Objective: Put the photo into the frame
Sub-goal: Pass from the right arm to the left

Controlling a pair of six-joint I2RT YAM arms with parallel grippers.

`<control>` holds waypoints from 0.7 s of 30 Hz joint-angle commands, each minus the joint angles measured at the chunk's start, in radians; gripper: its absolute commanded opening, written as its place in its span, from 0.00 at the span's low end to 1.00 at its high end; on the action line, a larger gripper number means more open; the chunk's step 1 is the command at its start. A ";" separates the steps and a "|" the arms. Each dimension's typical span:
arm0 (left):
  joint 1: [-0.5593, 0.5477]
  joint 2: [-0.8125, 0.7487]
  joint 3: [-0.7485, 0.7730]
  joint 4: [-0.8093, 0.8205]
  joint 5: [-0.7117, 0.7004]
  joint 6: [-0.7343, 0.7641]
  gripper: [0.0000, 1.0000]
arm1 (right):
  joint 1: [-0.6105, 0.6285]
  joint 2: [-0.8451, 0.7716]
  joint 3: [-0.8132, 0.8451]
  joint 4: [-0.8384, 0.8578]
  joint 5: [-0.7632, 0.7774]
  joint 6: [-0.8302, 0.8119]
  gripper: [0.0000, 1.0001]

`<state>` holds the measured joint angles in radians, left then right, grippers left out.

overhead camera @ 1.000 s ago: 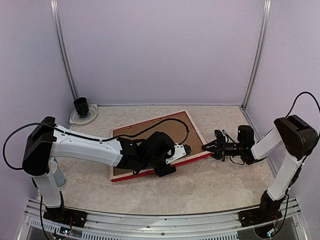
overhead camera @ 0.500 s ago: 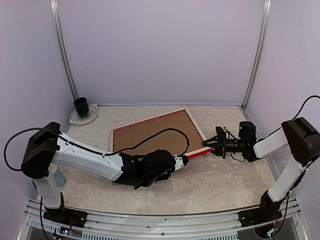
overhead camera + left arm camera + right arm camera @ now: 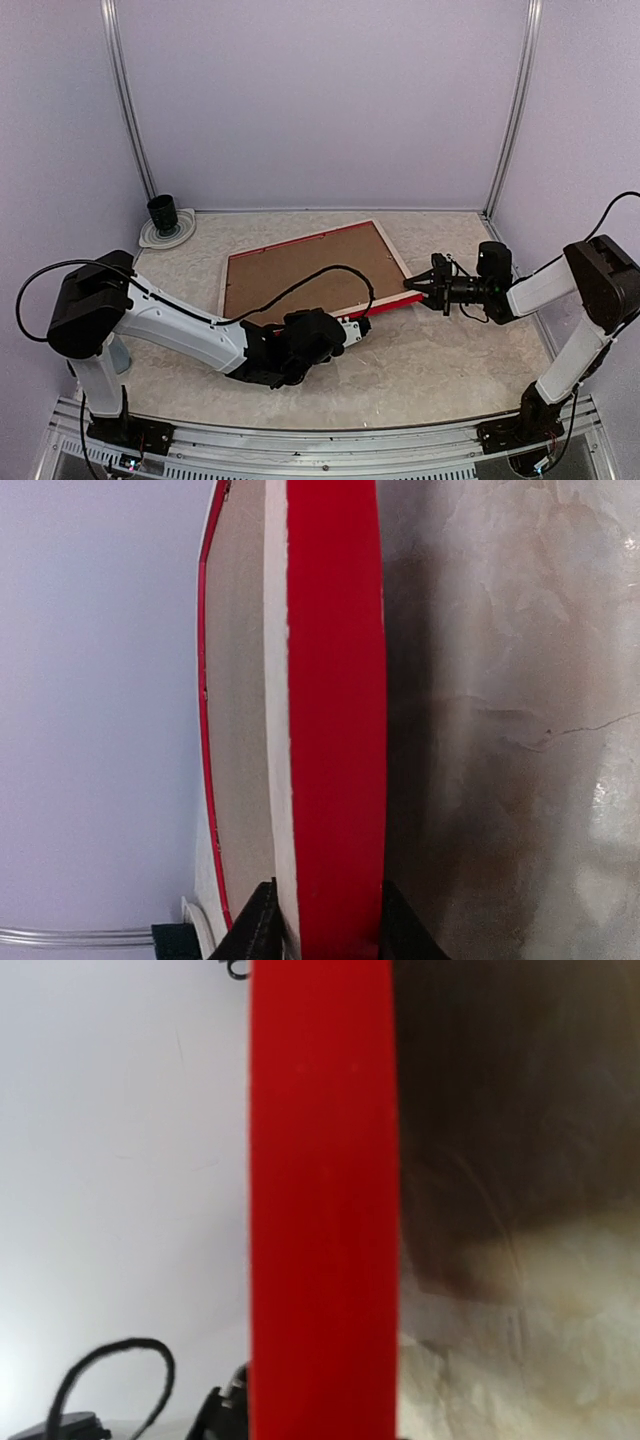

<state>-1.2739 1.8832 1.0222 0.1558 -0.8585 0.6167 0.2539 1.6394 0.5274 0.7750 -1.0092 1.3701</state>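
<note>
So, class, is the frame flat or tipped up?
Tipped up: left gripper and right gripper pinch the frame's near edge above the table, shadow beneath. Far edge's contact: cannot tell.

We are in a robot lab booth: plain lilac walls [image 3: 320,100], metal posts [image 3: 127,100], marbled desk [image 3: 440,370], rail-mounted arms [image 3: 170,320].

- Plain lilac walls [image 3: 320,100] close in the space at the back and on both sides, evenly lit with no hard glare.
- Slim metal posts [image 3: 127,110] rise at the two far corners of the tabletop [image 3: 450,370].
- The tabletop is beige with a marbled, faintly veined stone look.
- A ribbed aluminium rail [image 3: 320,440] runs along its near edge.
</note>
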 commanded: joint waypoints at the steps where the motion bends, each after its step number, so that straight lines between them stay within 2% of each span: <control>1: -0.006 0.007 -0.011 0.106 -0.066 0.040 0.23 | 0.020 -0.026 0.027 0.139 -0.035 0.023 0.15; 3: -0.008 0.002 -0.013 0.123 -0.075 0.052 0.15 | 0.021 -0.023 0.022 0.150 -0.035 0.031 0.16; 6: -0.008 -0.008 -0.010 0.140 -0.080 0.065 0.10 | 0.021 -0.022 0.018 0.156 -0.035 0.035 0.22; 12: -0.005 -0.032 0.010 0.166 -0.094 0.072 0.05 | 0.021 -0.057 0.033 0.062 -0.023 -0.042 0.55; 19: 0.018 -0.082 0.052 0.153 -0.066 0.047 0.03 | 0.006 -0.156 0.090 -0.205 0.020 -0.228 0.83; 21: 0.026 -0.098 0.063 0.147 -0.057 0.041 0.03 | -0.006 -0.186 0.114 -0.302 0.034 -0.290 0.98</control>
<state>-1.2644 1.8675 1.0203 0.2161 -0.8898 0.6849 0.2642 1.5234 0.5854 0.6518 -0.9989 1.2335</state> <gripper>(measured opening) 0.216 0.868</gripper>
